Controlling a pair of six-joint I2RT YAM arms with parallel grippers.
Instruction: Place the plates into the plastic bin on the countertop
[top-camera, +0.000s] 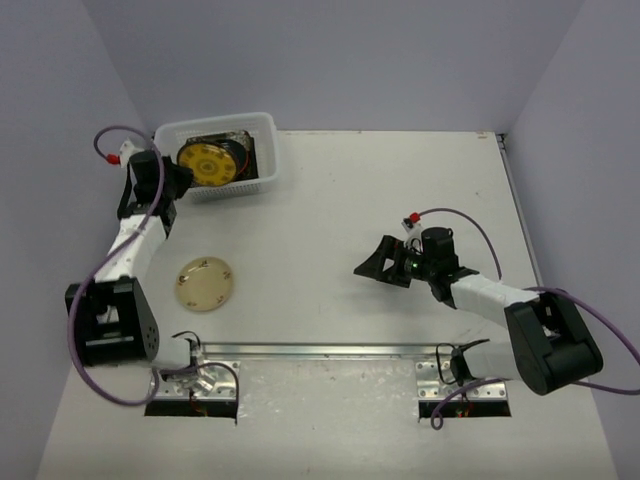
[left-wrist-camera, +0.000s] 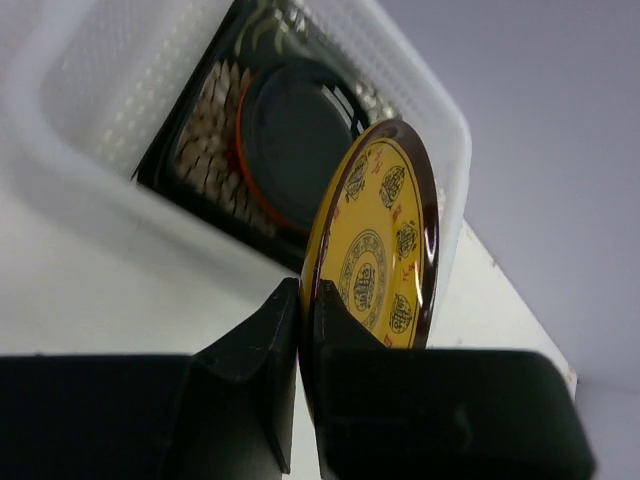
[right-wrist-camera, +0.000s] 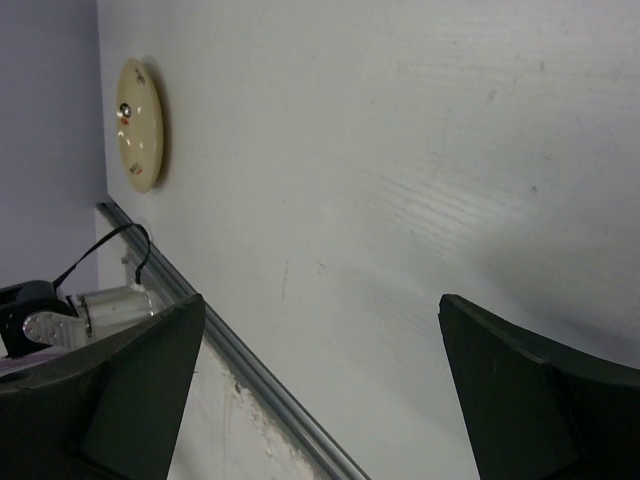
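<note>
White matte desk (top-camera: 350, 200), seen from above, with plain lavender-grey walls (top-camera: 330, 60) closing it in on the left, far and right sides; a metal rail (top-camera: 320, 350) is running along the near edge, just ahead of the two arm bases. The plastic bin (top-camera: 215, 120) is sitting at the far left corner of the desk, close to the wall. The left claw (left-wrist-camera: 300, 290) is clenching the rim of the yellow-patterned plate (top-camera: 207, 163) and is holding it over the bin's opening, above a round black plate (left-wrist-camera: 295, 140) with an orange edge that is lying on a square black plate (left-wrist-camera: 200, 140) inside; whether the held plate is touching those below cannot be told. The cream plate (top-camera: 205, 283) is lying flat on the desk, near the rail and well apart from the bin. The right claw (top-camera: 375, 265) is hanging low over bare desk right of centre, its fingers spread wide and gripping nothing.
</note>
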